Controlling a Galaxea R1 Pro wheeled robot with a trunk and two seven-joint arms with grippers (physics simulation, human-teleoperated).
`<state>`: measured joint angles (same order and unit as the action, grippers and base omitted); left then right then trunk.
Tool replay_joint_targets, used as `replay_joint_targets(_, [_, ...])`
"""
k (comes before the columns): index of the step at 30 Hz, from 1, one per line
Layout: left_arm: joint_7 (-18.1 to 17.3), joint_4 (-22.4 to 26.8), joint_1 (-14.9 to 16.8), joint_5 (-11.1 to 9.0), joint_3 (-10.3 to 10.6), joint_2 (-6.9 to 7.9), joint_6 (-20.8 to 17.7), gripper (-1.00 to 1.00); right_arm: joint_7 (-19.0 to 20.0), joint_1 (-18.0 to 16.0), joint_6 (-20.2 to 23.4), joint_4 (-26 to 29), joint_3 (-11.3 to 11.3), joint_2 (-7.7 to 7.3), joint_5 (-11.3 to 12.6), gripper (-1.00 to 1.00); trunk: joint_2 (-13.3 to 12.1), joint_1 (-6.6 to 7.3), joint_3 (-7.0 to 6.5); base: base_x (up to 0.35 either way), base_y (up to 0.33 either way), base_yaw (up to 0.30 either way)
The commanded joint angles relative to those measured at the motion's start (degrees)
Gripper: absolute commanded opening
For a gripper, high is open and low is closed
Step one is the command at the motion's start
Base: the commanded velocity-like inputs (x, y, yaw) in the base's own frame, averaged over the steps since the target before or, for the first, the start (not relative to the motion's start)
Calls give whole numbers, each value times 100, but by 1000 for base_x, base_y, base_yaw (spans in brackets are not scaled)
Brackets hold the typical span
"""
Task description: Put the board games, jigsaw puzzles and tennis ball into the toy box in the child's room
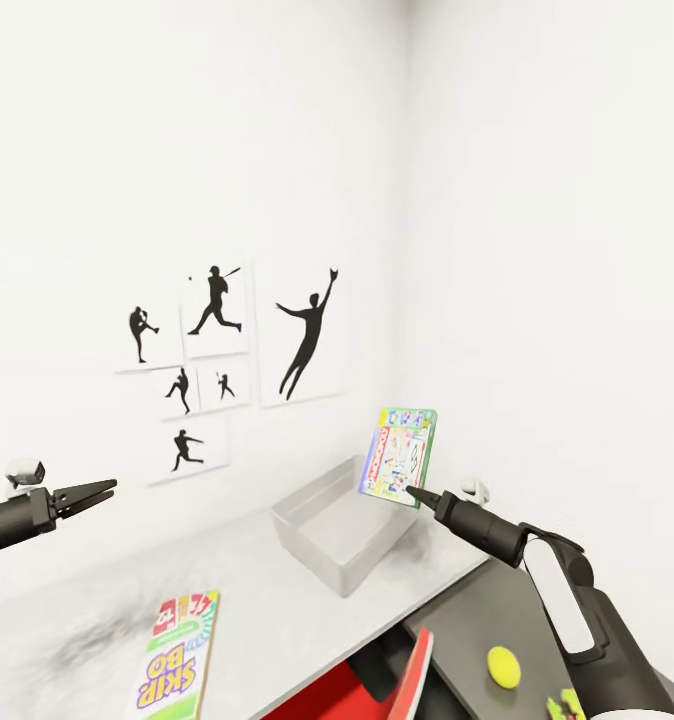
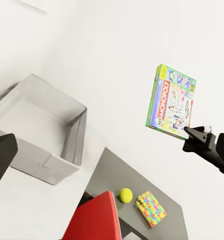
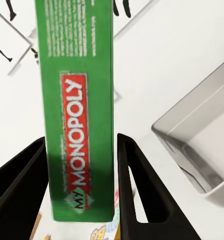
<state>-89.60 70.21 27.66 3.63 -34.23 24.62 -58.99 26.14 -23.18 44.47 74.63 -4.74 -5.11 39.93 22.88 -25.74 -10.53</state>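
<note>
Head view: we're pinching Monopoly box (image 1: 400,456) by its corner in right gripper (image 1: 413,492), upright over toy box (image 1: 344,535). Left gripper (image 1: 104,488) wide open, empty. Thin grip, could be slipping past rim.

SKIP BO game box (image 1: 177,655) and red chair (image 1: 392,685) cropped at head view's bottom edge.

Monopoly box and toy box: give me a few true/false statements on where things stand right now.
1. The right tool holds the Monopoly box upright in the air. True.
2. The toy box already holds a game. False: it looks empty.
3. The SKIP BO box lies flat on the table. True.
4. The tennis ball is in the left tool. False: it rests on the dark side unit; that tool holds nothing.
</note>
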Motion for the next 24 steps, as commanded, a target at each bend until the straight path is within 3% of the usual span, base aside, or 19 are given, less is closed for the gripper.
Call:
replay_joint_targets(1, [-40, 1, 1, 36, -5, -1, -60, 100, 18, -3, 36, -3, -11, 1, 6, -100, 4, -4, 3, 197, 69, 0])
replay_joint_targets(11, [-40, 1, -6, 33, -10, -1, -60, 100, 27, -3, 36, -9, -14, 1, 12, -100, 4, -4, 46, 171, 12, -11])
replay_joint_targets(24, [-40, 1, -6, 33, -14, -1, -51, 100, 40, -3, 35, -8, -18, -4, 12, -100, 4, -4, 65, 42, 0, -7])
